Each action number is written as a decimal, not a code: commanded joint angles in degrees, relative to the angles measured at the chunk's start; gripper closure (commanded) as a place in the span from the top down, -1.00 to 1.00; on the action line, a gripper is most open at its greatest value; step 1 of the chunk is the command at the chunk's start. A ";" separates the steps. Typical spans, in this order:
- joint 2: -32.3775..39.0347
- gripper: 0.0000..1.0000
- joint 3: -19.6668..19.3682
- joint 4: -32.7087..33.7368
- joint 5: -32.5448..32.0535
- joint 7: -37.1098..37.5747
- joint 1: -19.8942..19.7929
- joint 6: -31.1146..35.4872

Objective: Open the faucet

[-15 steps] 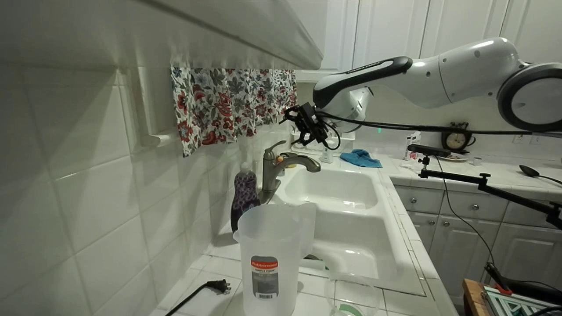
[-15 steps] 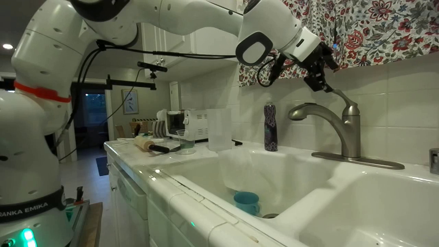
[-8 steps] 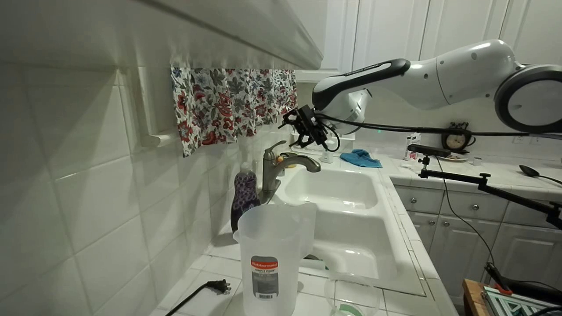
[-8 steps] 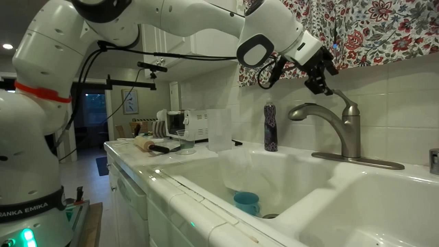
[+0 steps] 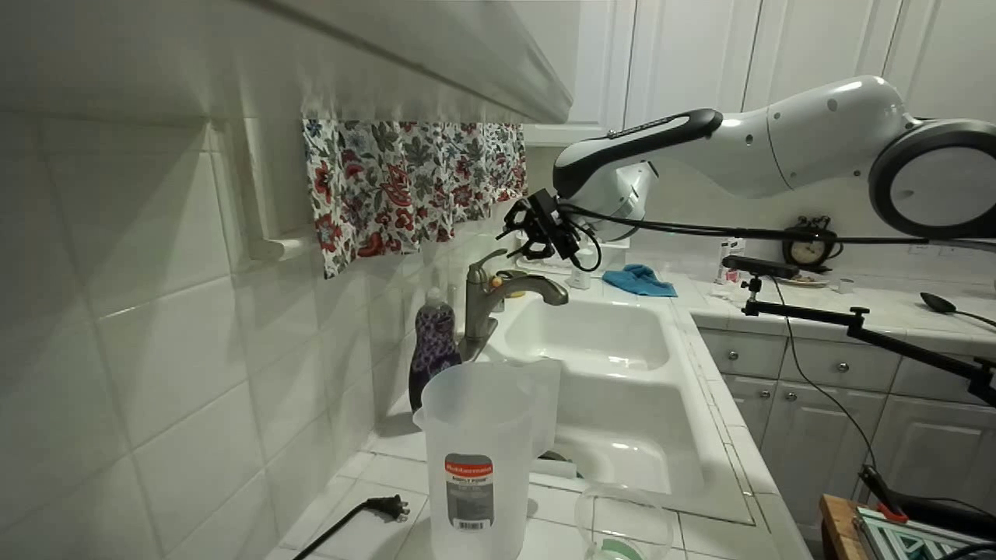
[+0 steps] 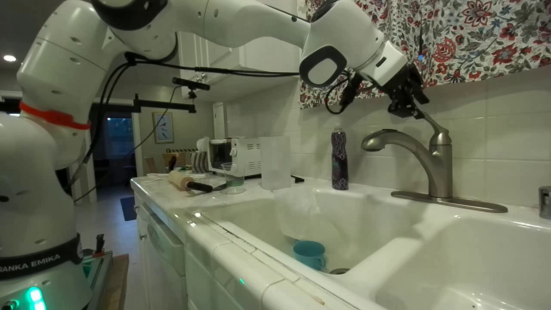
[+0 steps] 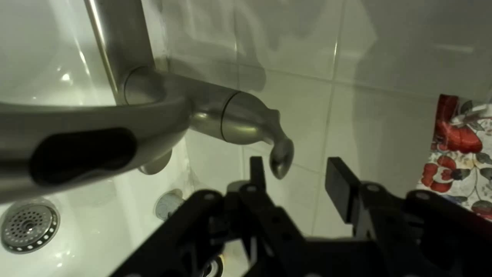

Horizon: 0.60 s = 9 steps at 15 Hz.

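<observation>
Yr black two-finger gripper (image 7: 298,179): jaws apart. Nudge left in wrist view, ctr curved grey-metal lever (image 7: 282,157) b4 closing.

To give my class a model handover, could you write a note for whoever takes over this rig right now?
Tool: open; in the wrist view the tip of the lever handle shows in its gap. Cannot tell if they touch.
Faucet: at the back of the sink, lever handle on top.
Done: tool placed close by the lever handle.
Left: work the lever handle, probably by lifting; no water shows at the spout.
</observation>
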 commanded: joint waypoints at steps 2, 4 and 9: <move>1.88 -0.06 1.96 3.63 3.21 -0.93 -1.72 -1.51; 1.87 -0.01 2.43 3.67 3.46 -1.00 -1.93 -1.60; 1.80 -0.16 2.85 3.77 4.02 -1.49 -2.24 -2.01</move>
